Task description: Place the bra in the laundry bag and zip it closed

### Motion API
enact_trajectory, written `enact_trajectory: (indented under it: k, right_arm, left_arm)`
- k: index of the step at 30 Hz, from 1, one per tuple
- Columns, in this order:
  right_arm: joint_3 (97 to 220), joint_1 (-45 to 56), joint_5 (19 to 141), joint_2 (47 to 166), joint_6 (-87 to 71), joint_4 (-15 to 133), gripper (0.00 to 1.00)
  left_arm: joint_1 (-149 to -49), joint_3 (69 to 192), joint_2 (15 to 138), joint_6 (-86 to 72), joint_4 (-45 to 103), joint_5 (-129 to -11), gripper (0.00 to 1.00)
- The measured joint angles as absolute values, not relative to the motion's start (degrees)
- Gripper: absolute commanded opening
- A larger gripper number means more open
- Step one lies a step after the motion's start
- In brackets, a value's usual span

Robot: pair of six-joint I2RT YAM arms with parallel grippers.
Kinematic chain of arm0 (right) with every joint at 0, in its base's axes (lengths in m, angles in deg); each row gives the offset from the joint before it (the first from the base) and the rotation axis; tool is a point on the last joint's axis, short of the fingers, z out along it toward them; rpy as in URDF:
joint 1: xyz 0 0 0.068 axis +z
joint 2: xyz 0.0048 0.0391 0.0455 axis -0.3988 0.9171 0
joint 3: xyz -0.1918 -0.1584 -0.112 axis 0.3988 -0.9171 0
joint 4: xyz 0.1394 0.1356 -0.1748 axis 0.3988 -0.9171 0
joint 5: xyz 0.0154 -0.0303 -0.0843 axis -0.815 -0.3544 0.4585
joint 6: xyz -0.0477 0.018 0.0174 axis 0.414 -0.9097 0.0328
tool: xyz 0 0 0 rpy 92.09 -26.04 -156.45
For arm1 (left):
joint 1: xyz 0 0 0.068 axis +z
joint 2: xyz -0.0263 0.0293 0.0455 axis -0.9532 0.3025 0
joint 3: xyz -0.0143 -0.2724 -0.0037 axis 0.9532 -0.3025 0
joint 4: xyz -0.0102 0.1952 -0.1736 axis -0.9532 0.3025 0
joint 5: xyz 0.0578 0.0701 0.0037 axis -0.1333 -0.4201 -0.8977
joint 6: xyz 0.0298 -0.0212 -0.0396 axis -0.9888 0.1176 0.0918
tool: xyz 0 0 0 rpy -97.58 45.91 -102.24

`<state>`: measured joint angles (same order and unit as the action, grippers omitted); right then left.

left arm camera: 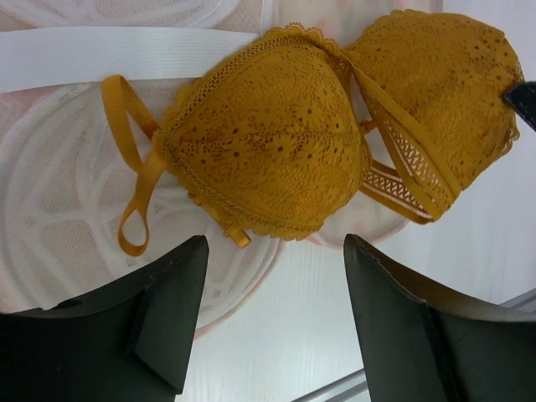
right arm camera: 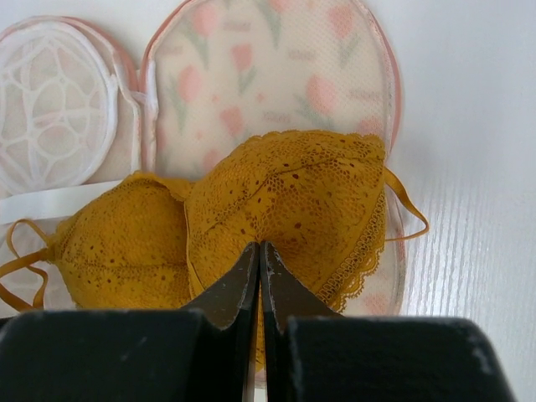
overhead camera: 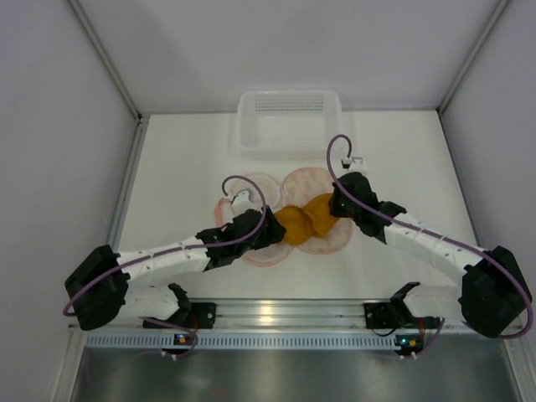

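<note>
The mustard lace bra [overhead camera: 306,222] lies cups up on the opened laundry bag [overhead camera: 311,179], a pink flower-print pouch with white mesh round panels. In the left wrist view the bra [left arm camera: 268,142] covers the bag's mesh half [left arm camera: 50,193], with a strap looped off to the left. My left gripper [left arm camera: 275,243] is open just short of the left cup and holds nothing. My right gripper [right arm camera: 260,244] is shut, its tips against the lower part of the right cup [right arm camera: 285,193]. Its fabric is pinched between them. The bag's printed lid [right arm camera: 268,75] lies flat behind.
A white slotted plastic basket [overhead camera: 289,121] stands at the back of the table, just beyond the bag. Grey walls close in both sides. A metal rail [overhead camera: 276,314] runs along the near edge between the arm bases.
</note>
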<state>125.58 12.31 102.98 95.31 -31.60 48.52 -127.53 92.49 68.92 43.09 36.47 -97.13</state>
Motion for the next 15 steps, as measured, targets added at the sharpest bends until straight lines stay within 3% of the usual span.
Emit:
enact_trajectory:
  k: [6, 15]
  right_arm:
    - [124.3, 12.3, 102.4, 95.3, -31.4, 48.6, 0.00]
    - [123.2, 12.2, 101.5, 94.8, -31.3, 48.9, 0.00]
  left_arm:
    - [-127.5, 94.2, 78.2, 46.7, 31.0, -97.6, 0.70]
    - [-127.5, 94.5, 81.4, 52.2, 29.2, -103.1, 0.69]
